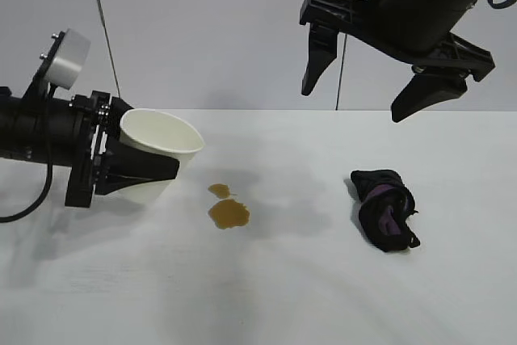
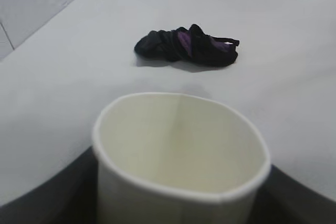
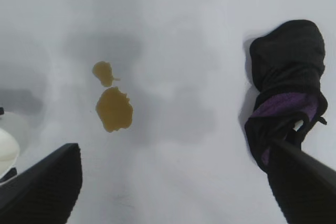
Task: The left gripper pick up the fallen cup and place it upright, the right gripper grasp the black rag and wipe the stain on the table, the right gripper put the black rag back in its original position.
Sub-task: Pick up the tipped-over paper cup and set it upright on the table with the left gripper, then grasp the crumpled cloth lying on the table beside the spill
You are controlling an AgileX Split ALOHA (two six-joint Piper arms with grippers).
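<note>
Your left claw (image 1: 153,169), the slim black one w/ two long pointed fingers, is part-closed on the plain white tapered paper cup (image 1: 161,151): one finger runs along the cup's near side in the exterior view, and the wrist view shows dark fingers flanking the cup on both sides. Cup is tilted, mouth facing up and to the right, at the left of the wide matte white tabletop (image 1: 283,280); can't tell if its base touches the surface.

Your right claw (image 1: 376,90), the bulky black one, hangs high over the right half of the tabletop, fingers spread wide, holding nothing, touching nothing.

Count: 1 cup, 1 rag, 1 stain w/ two separate patches, 2 claws.

The small brown-amber liquid stain (image 1: 227,209) lies just right of the cup and the left claw, slightly nearer, apart from both. The small bunched black rag w/ purple patches (image 1: 385,208) lies on the right side, well apart from the stain, below the right claw and clear of it; in the right wrist view it sits beside one fingertip, stain between the two fingers' spread.
</note>
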